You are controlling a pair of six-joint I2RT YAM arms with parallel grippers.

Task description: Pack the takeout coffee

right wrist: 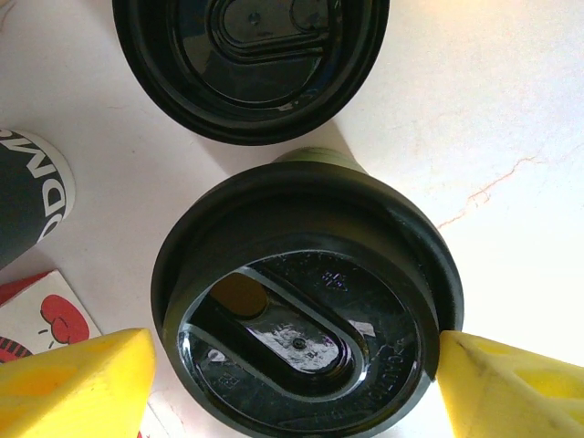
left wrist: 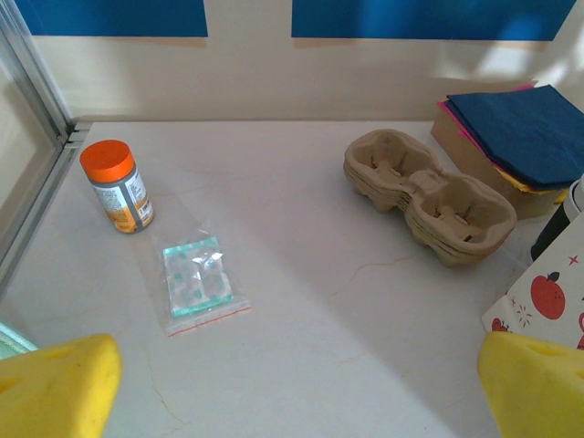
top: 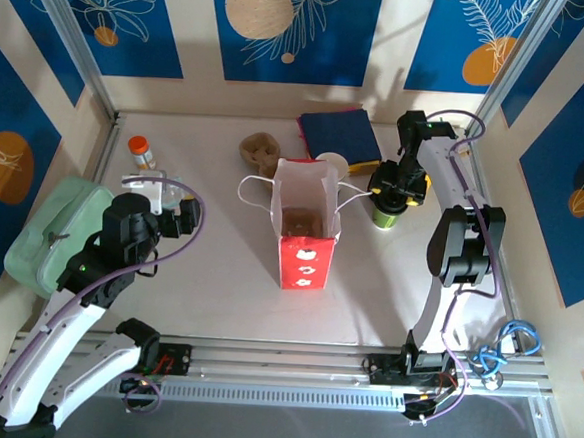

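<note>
The takeout coffee (top: 384, 215) is a green paper cup standing right of the red bag, with a round black lid (right wrist: 306, 310) on it. A sliver of its green side (right wrist: 319, 156) shows behind the lid. My right gripper (right wrist: 297, 388) hangs over it, its jaws open and straddling the lid. One yellow finger (right wrist: 511, 388) is at the rim, while the other finger (right wrist: 82, 383) stands just off it. In the top view the right gripper (top: 394, 193) covers the cup's top. My left gripper (left wrist: 297, 397) is open over bare table, near the left side (top: 177, 216).
A red paper bag (top: 305, 225) stands open mid-table. Behind it lie a brown cup carrier (left wrist: 429, 196) and blue napkins (left wrist: 525, 132). A second black lid (right wrist: 251, 55) and a dark printed cup (right wrist: 27, 196) crowd the coffee. An orange-capped bottle (left wrist: 116, 185) and a plastic packet (left wrist: 194, 281) sit left.
</note>
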